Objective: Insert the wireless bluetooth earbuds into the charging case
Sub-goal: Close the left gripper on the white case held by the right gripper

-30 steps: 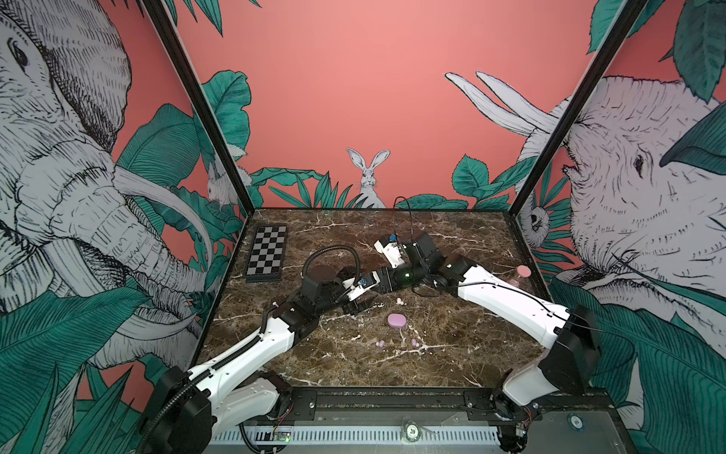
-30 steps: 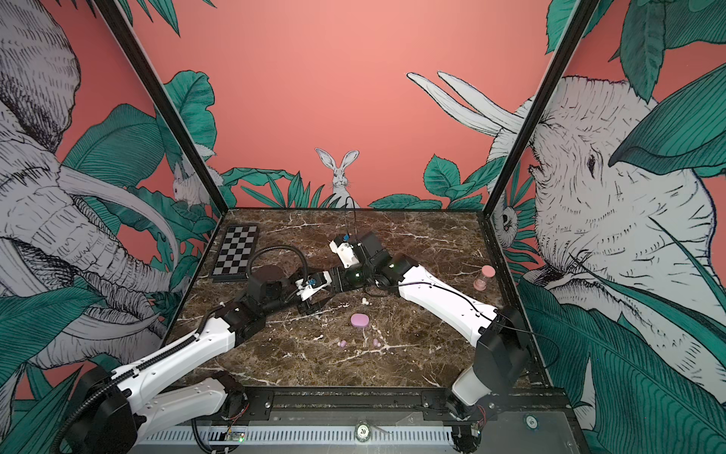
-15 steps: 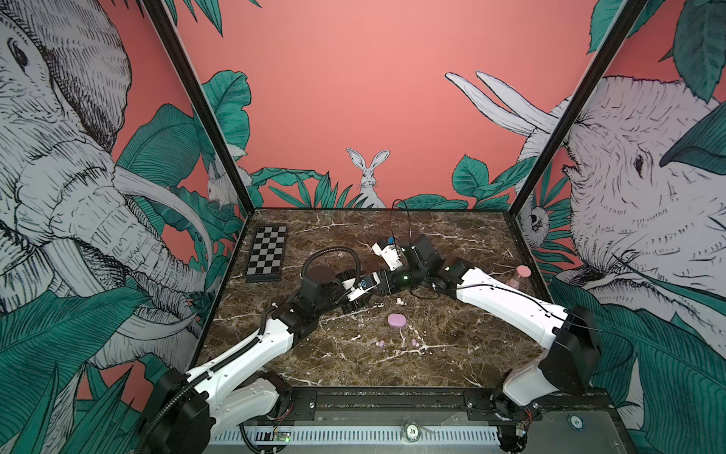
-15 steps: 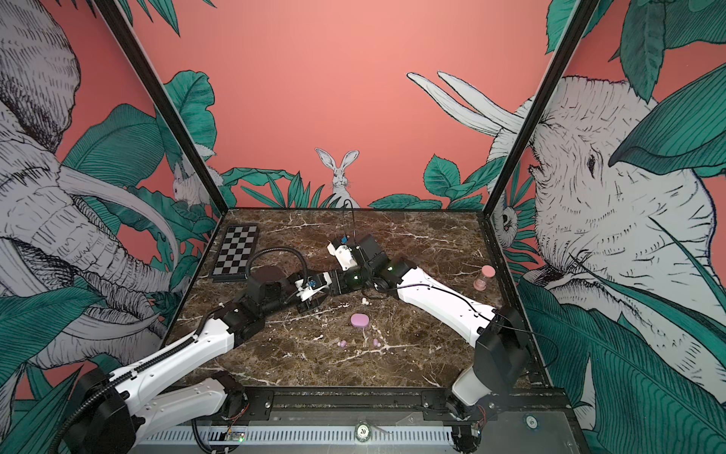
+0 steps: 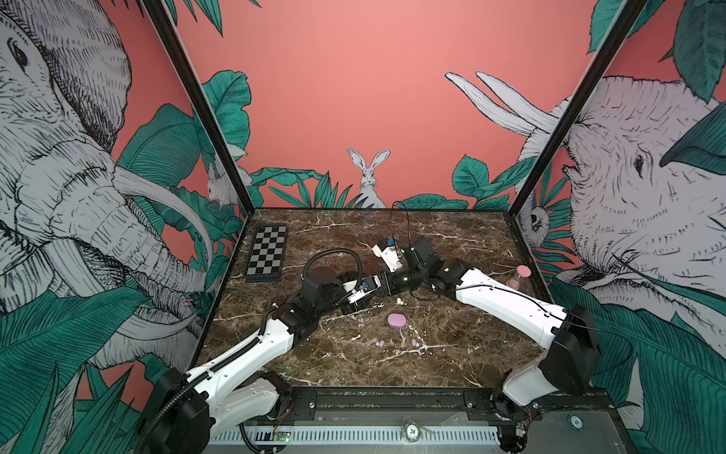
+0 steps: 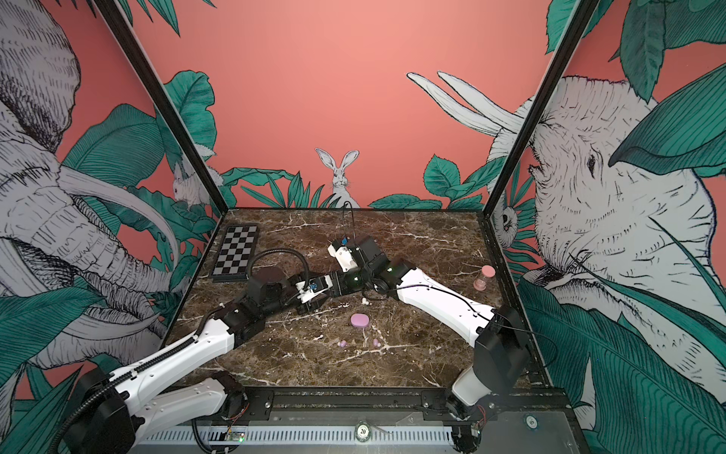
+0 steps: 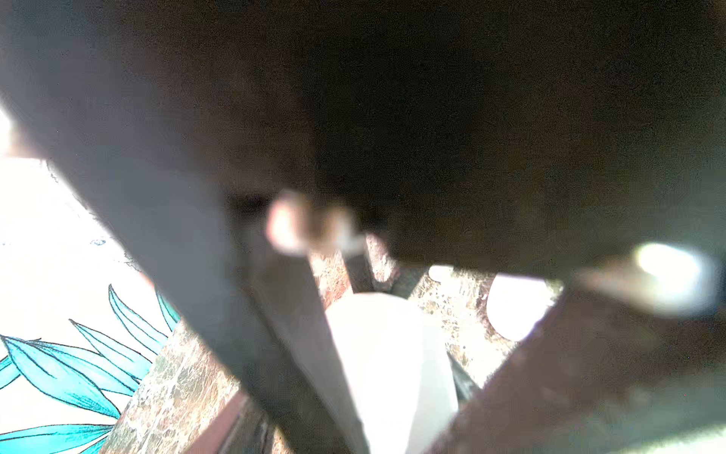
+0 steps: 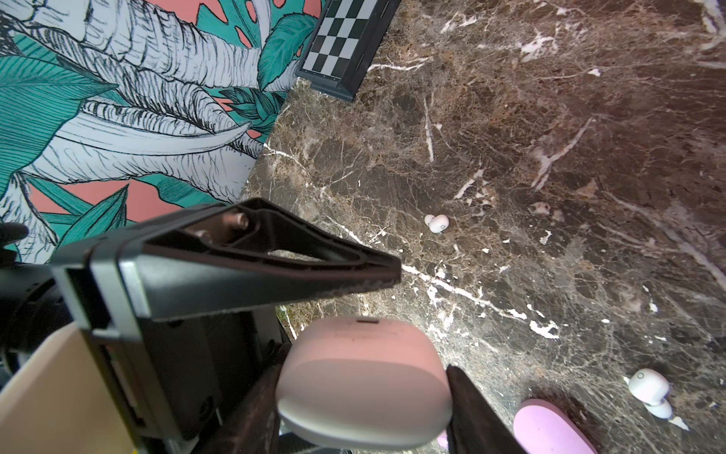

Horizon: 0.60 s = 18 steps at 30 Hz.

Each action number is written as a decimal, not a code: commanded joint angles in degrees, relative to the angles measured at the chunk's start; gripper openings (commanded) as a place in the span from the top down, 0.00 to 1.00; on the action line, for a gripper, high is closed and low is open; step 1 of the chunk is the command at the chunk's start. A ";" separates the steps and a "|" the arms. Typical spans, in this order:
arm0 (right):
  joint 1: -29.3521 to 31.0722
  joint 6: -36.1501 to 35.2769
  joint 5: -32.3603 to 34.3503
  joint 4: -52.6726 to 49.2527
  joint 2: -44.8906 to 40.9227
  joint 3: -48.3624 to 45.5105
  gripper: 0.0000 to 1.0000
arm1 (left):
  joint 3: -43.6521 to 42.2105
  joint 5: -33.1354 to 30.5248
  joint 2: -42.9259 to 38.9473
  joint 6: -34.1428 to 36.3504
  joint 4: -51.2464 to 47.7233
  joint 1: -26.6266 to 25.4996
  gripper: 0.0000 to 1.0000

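My right gripper (image 8: 363, 393) is shut on a white oval charging case (image 8: 363, 377), one finger on each side. My left gripper (image 7: 393, 373) meets it from the other side, with the same white case (image 7: 393, 373) between its blurred dark fingers (image 8: 275, 267). In both top views the two grippers (image 5: 379, 290) (image 6: 314, 300) overlap mid-table and hide the case. A white earbud (image 5: 400, 302) lies beside them; the right wrist view shows two white earbuds (image 8: 437, 223) (image 8: 650, 391). A closed lilac case (image 5: 396, 320) and two lilac earbuds (image 5: 379, 343) (image 5: 415, 342) lie nearer the front.
A small chessboard (image 5: 267, 253) lies at the back left of the marble table (image 5: 471, 353). A pink hourglass-shaped object (image 5: 518, 277) stands by the right wall. Black frame posts and printed walls close in both sides.
The left gripper's jaws are still open around the white case. Both arms have hardly shifted, and the things on the table lie as before.
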 commanded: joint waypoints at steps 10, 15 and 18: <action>0.73 -0.88 -0.53 3.09 -2.29 -0.63 0.70 | -0.75 -1.84 -1.64 2.58 -2.28 -0.50 0.38; 0.77 -0.70 -0.64 3.64 -2.47 -0.85 0.69 | -0.92 -1.65 -1.64 2.58 -2.12 -0.50 0.42; 0.78 -0.64 -0.95 3.58 -2.40 -0.89 0.70 | -0.83 -1.74 -1.59 2.62 -1.94 -0.50 0.45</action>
